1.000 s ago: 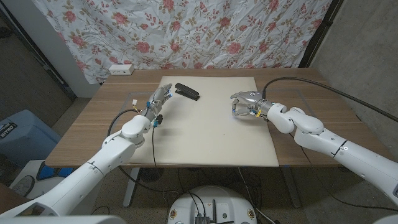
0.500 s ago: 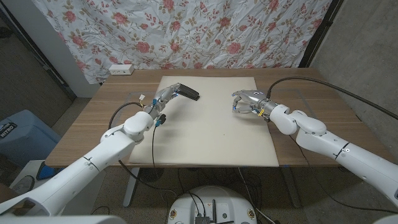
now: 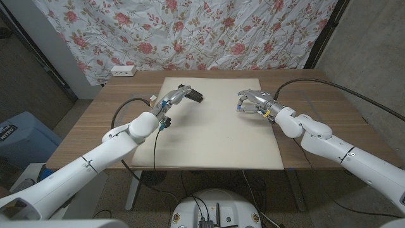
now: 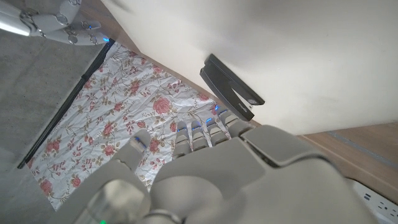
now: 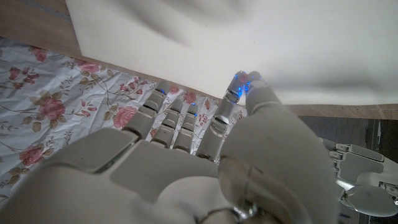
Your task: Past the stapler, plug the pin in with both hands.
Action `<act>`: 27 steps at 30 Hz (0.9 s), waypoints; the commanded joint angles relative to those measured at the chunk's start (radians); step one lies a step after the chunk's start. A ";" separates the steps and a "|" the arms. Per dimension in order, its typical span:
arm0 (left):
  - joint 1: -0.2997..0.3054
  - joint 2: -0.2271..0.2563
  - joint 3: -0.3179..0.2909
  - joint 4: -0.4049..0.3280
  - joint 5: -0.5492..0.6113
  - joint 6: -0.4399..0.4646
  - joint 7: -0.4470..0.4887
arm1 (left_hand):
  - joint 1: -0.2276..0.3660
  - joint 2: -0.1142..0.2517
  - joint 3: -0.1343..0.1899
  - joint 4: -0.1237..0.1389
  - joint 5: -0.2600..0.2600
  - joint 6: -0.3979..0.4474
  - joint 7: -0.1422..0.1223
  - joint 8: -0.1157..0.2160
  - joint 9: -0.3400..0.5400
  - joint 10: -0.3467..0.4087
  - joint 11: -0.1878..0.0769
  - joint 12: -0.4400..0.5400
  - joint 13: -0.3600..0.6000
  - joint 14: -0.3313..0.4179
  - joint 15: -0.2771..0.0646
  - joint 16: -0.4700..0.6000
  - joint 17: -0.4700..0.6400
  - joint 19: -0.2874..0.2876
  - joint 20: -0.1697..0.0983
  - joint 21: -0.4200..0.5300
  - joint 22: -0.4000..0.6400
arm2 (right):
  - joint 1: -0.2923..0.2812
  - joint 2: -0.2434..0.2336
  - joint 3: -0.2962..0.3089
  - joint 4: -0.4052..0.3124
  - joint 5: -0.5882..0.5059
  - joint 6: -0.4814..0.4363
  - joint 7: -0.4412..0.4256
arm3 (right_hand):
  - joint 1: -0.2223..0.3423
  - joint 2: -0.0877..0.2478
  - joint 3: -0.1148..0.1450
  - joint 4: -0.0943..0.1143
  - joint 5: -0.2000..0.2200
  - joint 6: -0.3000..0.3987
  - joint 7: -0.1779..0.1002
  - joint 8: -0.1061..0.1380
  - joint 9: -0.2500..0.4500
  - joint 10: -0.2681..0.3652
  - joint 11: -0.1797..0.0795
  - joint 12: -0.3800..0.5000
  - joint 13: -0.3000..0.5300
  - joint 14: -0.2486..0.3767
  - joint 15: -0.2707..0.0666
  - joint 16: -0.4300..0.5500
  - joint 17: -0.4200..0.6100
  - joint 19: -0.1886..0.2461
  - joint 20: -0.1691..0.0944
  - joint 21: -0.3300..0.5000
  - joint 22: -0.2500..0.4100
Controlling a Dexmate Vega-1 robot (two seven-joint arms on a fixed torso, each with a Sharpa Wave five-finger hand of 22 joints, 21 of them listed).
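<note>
A black stapler lies at the far left of the white mat; the left wrist view has the stapler just beyond my fingertips. My left hand reaches out with its fingers stretched, its tips at the stapler's near end, and holds nothing that I can see. My right hand hovers over the mat's far right. In the right wrist view its thumb tip meets a fingertip, with blue light there. Anything pinched between them is too small to make out. A white power strip sits at the table's far left corner.
The wooden table shows bare strips on both sides of the mat. A flowered cloth hangs behind it. A black cable trails from my left arm over the near edge. A blue bin stands on the floor at the left.
My left hand has stretched farther across the mat up to the stapler. My right hand has stayed nearly in place over the mat's far right.
</note>
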 commanded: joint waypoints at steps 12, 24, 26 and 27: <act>-0.076 -0.019 0.127 -0.012 0.331 0.015 -0.073 | -0.018 0.079 -0.008 0.025 0.005 0.006 -0.016 0.001 0.004 0.017 -0.018 0.002 0.002 -0.003 -0.057 0.007 0.006 -0.028 -0.120 0.000 0.005 | -0.011 0.029 0.008 0.009 0.076 -0.032 -0.058 | 0.007 0.004 -0.006 0.002 0.007 0.006 0.004 -0.003 -0.006 0.016 0.000 -0.001 0.002 0.007 -0.020 0.005 0.001 -0.004 0.003 -0.002 0.004; -0.123 -0.028 0.193 0.010 0.484 0.006 -0.161 | -0.031 0.085 -0.024 0.057 0.004 0.000 -0.014 -0.002 0.004 0.018 -0.019 0.001 0.002 -0.013 -0.062 0.006 0.010 -0.054 -0.127 -0.001 0.006 | -0.014 0.041 0.018 0.031 0.127 -0.017 -0.097 | 0.007 0.004 -0.010 0.002 0.009 0.008 0.008 -0.008 -0.015 0.022 0.000 -0.003 0.002 0.007 -0.018 0.005 0.001 -0.007 0.009 -0.004 0.004; -0.122 -0.031 0.198 0.014 0.505 0.005 -0.161 | -0.031 0.087 -0.025 0.058 0.005 0.001 -0.013 -0.001 0.004 0.017 -0.018 0.001 0.002 -0.014 -0.062 0.006 0.010 -0.055 -0.128 0.000 0.006 | -0.020 0.043 0.024 0.035 0.145 -0.008 -0.107 | 0.007 0.004 -0.010 0.002 0.009 0.010 0.008 -0.008 -0.017 0.025 0.001 -0.002 0.002 0.007 -0.018 0.005 0.001 -0.006 0.010 -0.004 0.004; -0.123 -0.032 0.200 0.016 0.514 0.005 -0.164 | -0.031 0.088 -0.025 0.059 0.005 0.002 -0.012 -0.001 0.004 0.018 -0.018 0.001 0.002 -0.014 -0.062 0.006 0.010 -0.055 -0.128 0.000 0.006 | -0.022 0.042 0.025 0.035 0.149 -0.006 -0.108 | 0.007 0.004 -0.011 0.002 0.009 0.013 0.011 -0.007 -0.017 0.027 0.001 -0.002 0.002 0.007 -0.017 0.005 0.001 -0.006 0.010 -0.004 0.004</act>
